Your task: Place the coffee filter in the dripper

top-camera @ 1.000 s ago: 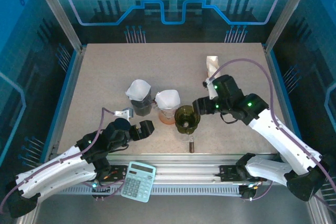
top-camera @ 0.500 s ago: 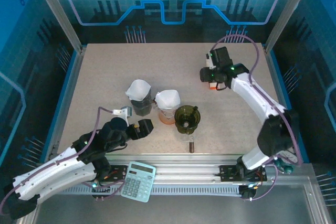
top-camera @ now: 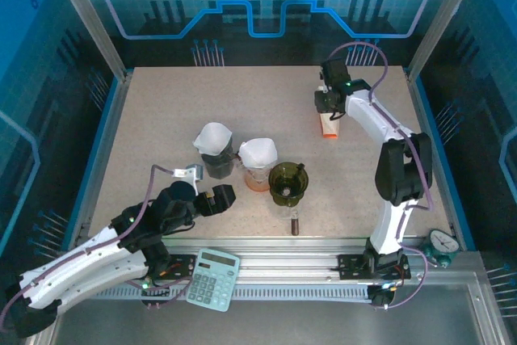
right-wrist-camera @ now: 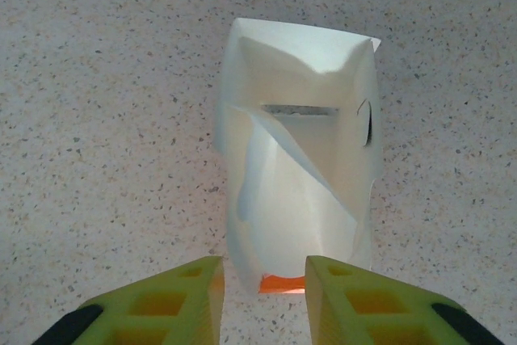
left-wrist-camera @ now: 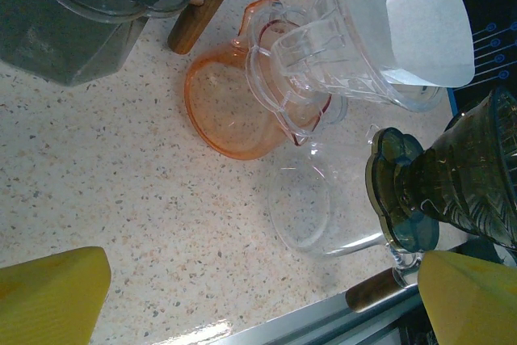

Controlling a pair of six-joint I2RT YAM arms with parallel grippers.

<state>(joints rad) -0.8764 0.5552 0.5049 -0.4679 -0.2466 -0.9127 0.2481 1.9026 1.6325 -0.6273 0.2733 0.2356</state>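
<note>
Because the coffee filter stack (right-wrist-camera: 299,175) lies as folded white paper at the far right of the desk (top-camera: 161,111), well apart from the drippers, the right tool (right-wrist-camera: 262,272) reaches out over it. Its yellow fingers (right-wrist-camera: 190,296) straddle the stack's near edge, but I cannot tell whether they pinch paper. The likely target is the empty olive-green dripper (top-camera: 288,182), upright near the middle. The clear dripper (top-camera: 258,159) and dark dripper (top-camera: 215,151) to its left each hold a white filter already. The left tool (left-wrist-camera: 258,296) hovers released, jaws wide, just on the near side of those drippers, probably placed to steady one.
</note>
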